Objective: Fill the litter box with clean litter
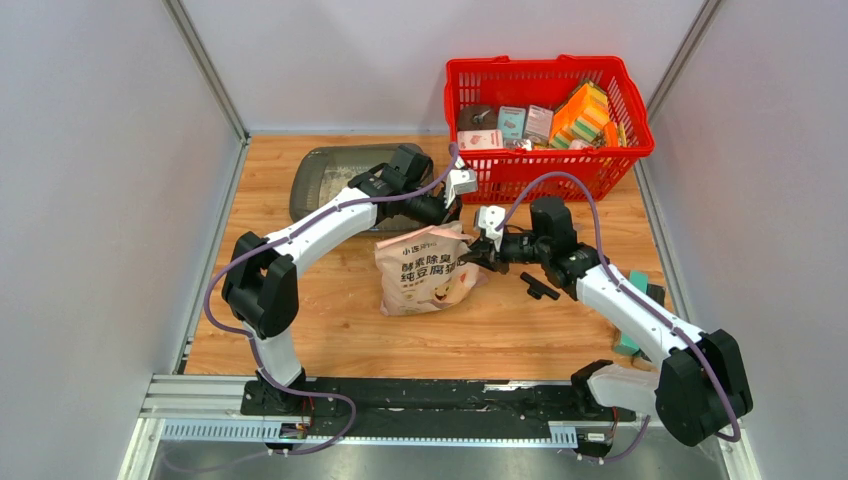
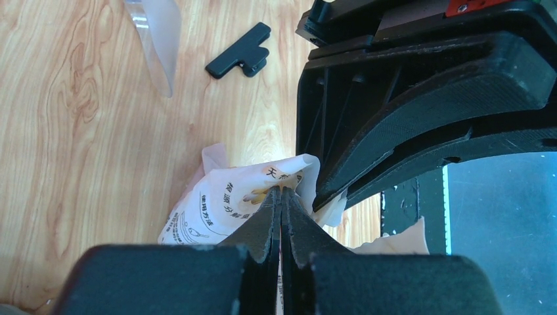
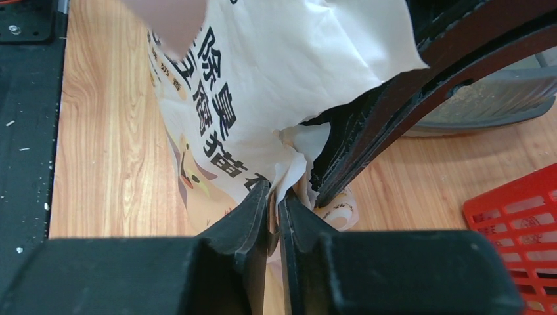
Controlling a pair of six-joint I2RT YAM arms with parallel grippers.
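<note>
the litter bag (image 1: 425, 272) stands upright on the wooden counter (image 1: 330, 330), between the two arms and near the middle of the surface. it is pinkish-cream with dark chinese lettering and a cartoon animal on its front face.

the left gripper (image 2: 281, 195) is closed on the crumpled top edge of the litter bag; its jaws meet with only the bag film between them. the right gripper (image 3: 276, 197) is likewise clamped on the top edge of the bag, its jaws pressed against the film. the two grippers sit just beside each other at the bag mouth, the left one reaching in from the far side and the right one from the right.

the litter box (image 1: 322, 180) lies at the far left of the counter, behind the bag and just left of the red basket (image 1: 545, 120). the left arm hides part of it. in the right wrist view, pale granules show on its floor.

a black clip (image 1: 540, 290) lies on the counter beside the right arm, apart from the bag. the red basket holds assorted boxes.
</note>
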